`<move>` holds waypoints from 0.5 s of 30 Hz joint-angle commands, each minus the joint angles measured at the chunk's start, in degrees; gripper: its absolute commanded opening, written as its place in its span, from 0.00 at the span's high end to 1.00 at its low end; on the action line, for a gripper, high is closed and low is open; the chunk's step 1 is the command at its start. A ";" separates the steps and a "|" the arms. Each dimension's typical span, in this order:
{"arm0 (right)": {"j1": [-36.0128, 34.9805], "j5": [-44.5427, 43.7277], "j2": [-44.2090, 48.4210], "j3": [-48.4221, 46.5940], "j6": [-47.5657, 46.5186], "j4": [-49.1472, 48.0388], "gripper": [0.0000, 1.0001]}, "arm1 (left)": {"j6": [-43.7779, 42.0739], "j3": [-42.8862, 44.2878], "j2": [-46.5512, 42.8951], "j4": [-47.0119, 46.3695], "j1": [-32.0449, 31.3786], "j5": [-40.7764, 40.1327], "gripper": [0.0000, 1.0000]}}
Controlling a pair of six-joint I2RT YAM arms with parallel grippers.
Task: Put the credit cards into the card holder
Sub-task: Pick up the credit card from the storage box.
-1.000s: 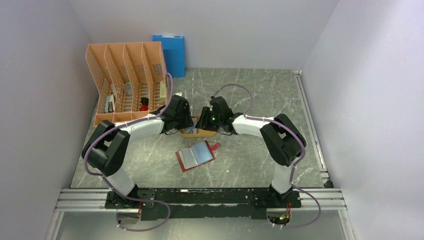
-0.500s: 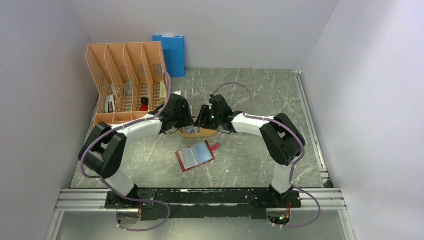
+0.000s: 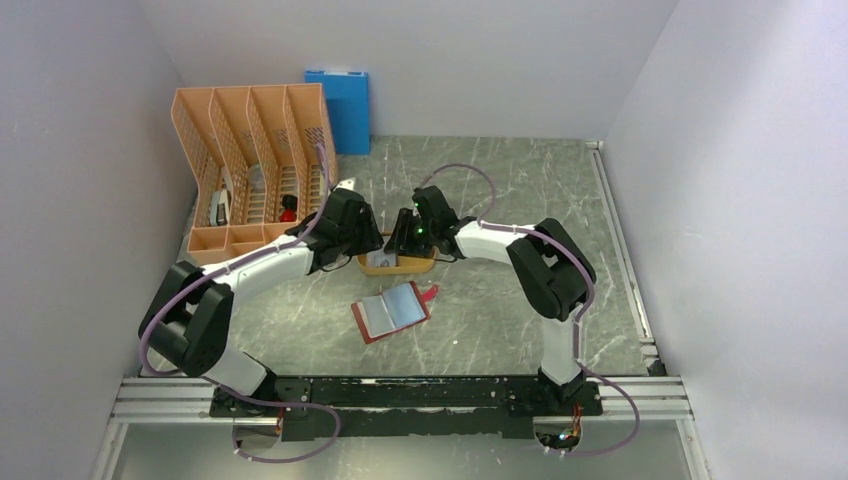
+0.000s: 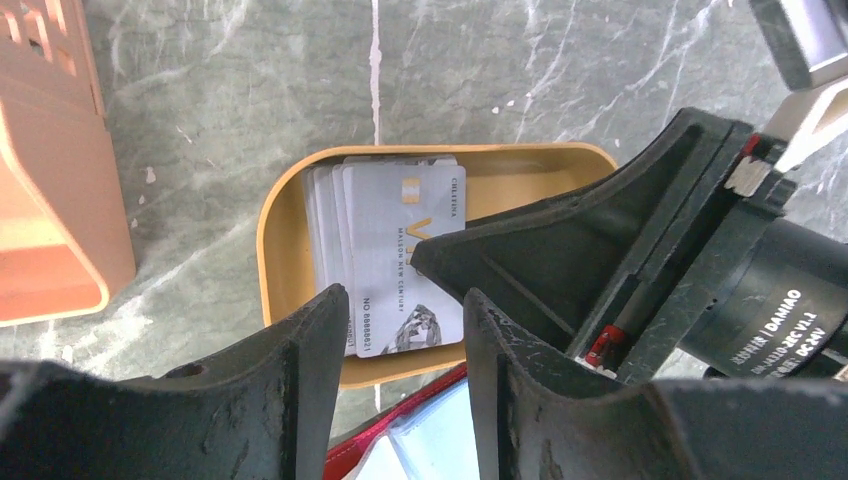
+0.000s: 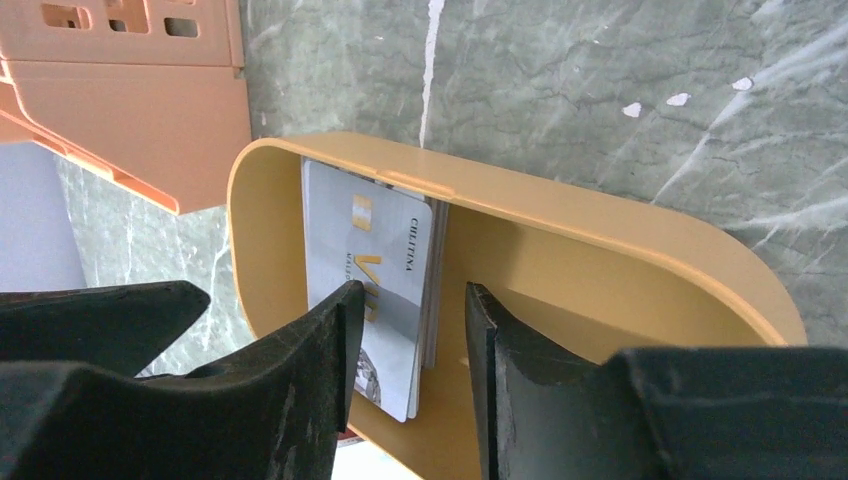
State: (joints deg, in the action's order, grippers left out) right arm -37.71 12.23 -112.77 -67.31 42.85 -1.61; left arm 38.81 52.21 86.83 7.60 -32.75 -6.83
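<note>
A stack of several grey-white credit cards (image 4: 395,250) lies in the left half of the orange oval tray (image 4: 275,230). It also shows in the right wrist view (image 5: 370,270). My left gripper (image 4: 405,300) hovers open and empty over the tray's near rim. My right gripper (image 5: 413,292) is open and low over the tray (image 5: 600,225), with the stack's right edge between its fingers. In the top view both grippers, left (image 3: 368,245) and right (image 3: 402,240), meet over the tray (image 3: 397,266). The dark red card holder (image 3: 392,311) lies open just in front of it.
An orange file organizer (image 3: 255,160) stands at the back left, close to the left arm. A blue folder (image 3: 338,105) leans on the back wall. The right gripper's body (image 4: 620,260) crowds the tray's right side in the left wrist view.
The left gripper has risen slightly over the tray; the right one has barely moved. The left arm's elbow has swung out to the left. The cards and holder have not moved.
</note>
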 commanded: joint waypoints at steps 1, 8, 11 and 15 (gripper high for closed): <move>0.20 -0.73 -1.05 -0.87 -0.57 2.90 0.58 | -0.01 -1.05 0.04 0.67 0.50 -0.57 0.49; 1.37 -0.18 0.67 2.94 0.46 0.07 0.72 | -0.06 -1.20 0.89 0.43 0.93 -0.22 0.49; 1.73 0.30 1.36 3.93 0.61 -0.94 0.76 | 0.00 -1.57 0.78 0.15 1.03 -0.03 0.50; 1.94 0.75 2.23 4.79 0.85 -1.88 0.80 | -0.07 -1.58 0.79 0.27 1.15 -0.02 0.50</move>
State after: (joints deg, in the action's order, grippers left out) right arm -36.42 13.93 -111.44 -64.53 44.21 -4.99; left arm 38.81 51.11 87.35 8.03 -32.23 -6.83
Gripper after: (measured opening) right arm 0.221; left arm 0.507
